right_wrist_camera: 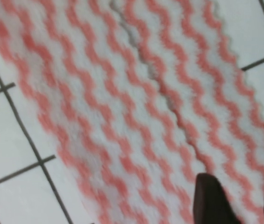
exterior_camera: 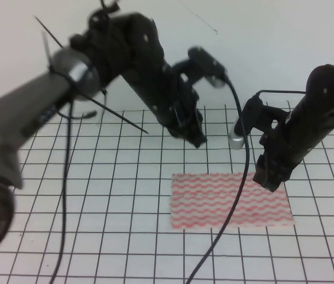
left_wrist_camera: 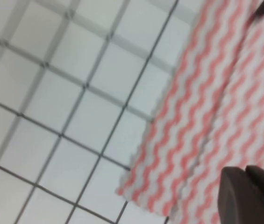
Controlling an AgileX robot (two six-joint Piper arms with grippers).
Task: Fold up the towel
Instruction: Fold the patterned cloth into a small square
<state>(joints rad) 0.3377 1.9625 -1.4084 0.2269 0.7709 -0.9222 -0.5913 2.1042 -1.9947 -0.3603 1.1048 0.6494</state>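
One towel (exterior_camera: 199,204), left tool (exterior_camera: 197,141) pressed together beyond it, right tool (exterior_camera: 270,182) spread over far edge

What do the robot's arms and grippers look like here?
Both arms are black with bulky joints. The left arm has a silver band and a loose black cable; the left gripper is just behind the towel. The right arm carries a silver-capped cylinder; the right gripper, dark-fingered, is over the towel's right edge.
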